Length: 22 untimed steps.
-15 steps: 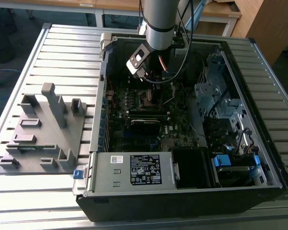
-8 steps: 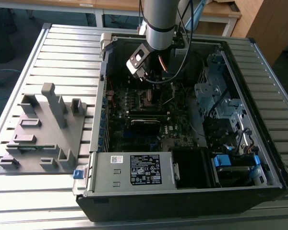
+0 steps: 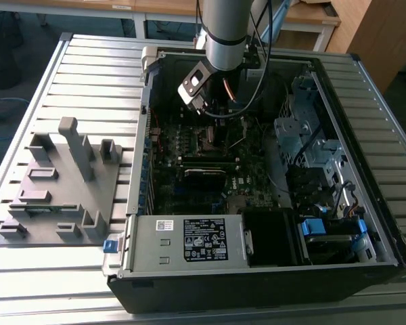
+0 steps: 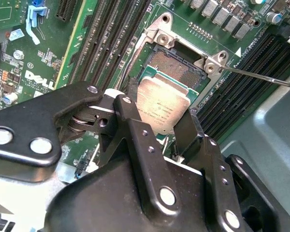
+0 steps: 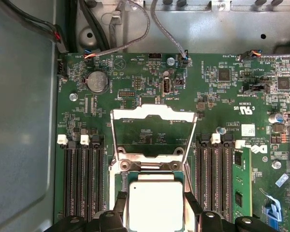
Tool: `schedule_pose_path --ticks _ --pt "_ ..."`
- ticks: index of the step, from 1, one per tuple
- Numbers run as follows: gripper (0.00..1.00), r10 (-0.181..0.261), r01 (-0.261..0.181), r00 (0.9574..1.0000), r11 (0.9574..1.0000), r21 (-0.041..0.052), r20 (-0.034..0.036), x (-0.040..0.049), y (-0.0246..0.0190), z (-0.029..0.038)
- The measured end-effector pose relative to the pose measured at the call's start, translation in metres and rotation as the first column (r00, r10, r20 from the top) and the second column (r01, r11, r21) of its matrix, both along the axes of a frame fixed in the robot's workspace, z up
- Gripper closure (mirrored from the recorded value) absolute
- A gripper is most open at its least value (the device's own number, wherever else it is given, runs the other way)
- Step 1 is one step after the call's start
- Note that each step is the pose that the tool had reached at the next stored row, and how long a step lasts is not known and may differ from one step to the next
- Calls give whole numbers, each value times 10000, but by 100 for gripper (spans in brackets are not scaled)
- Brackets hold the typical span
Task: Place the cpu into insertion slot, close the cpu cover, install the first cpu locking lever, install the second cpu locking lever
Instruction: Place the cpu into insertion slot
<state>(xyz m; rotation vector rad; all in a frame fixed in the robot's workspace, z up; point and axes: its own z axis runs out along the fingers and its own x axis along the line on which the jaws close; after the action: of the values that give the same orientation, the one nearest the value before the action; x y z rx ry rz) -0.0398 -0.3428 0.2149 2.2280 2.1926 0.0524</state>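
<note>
Step in hand, as I judged it: seating the cpu. My gripper [image 4: 160,116] was closed narrow on the cpu [image 4: 162,104], one finger on each of two opposite edges. The cpu hung over the near part of the insertion slot [image 4: 176,67], with the pin field bare beyond it. I couldn't tell if it touched yet. The cpu cover [image 5: 152,112] stood hinged up behind the slot, and a thin lever rod [image 4: 261,77] swung clear to one side.

To do it well, I reckoned the cpu had to be level and its corners square to the silvery rim. It had to go straight down, with no sliding over the pins and no pressing.

Writing: faint etching on the cpu lid, white print across the green board [image 5: 222,96], and a white label [image 3: 204,240] on the grey box in the exterior view. I left all of it unread
</note>
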Motion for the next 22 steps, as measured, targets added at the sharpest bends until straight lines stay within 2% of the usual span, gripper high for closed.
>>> schedule_pose_path --ticks 22 --pt "46 -288 288 9996 9996 0 0 0 0 0"
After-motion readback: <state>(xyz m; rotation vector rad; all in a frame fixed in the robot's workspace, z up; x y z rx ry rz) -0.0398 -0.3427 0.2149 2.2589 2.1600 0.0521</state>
